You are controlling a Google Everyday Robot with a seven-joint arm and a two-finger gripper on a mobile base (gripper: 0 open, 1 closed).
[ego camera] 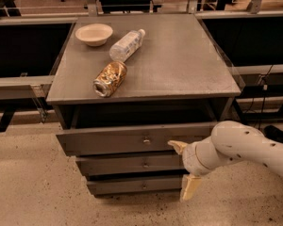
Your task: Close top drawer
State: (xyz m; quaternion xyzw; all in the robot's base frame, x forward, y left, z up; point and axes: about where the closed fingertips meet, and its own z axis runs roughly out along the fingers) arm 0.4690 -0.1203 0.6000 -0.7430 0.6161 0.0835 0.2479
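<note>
Jaws stand wide apart, holding nothing: the gripper [180,170] is released, at the right half of the cabinet's front, on the end of the white arm [245,147] that comes in from the right edge. Its upper finger [178,146] points left and lies at the lower edge of the top drawer [108,141], right of the small brass knob [146,141]; whether it touches the front cannot be told. Its lower finger [189,188] hangs down past the right end of the bottom drawer [132,185].

No writing can be read anywhere. The gold and brown can [110,78] lies on its side near the front left of the cabinet top [179,55], its open end toward the camera and its print illegible. Just behind it a clear plastic bottle [126,45] lies on its side with its cap pointing to the back right, its label too pale to make out. A shallow cream bowl [94,34] sits upright at the back left corner, apart from the bottle.

The top drawer is the uppermost of three grey fronts and stands pulled out from the cabinet, with a dark gap showing between its front and the cabinet top. The middle drawer [127,165] sits below it, directly left of the gripper.
</note>
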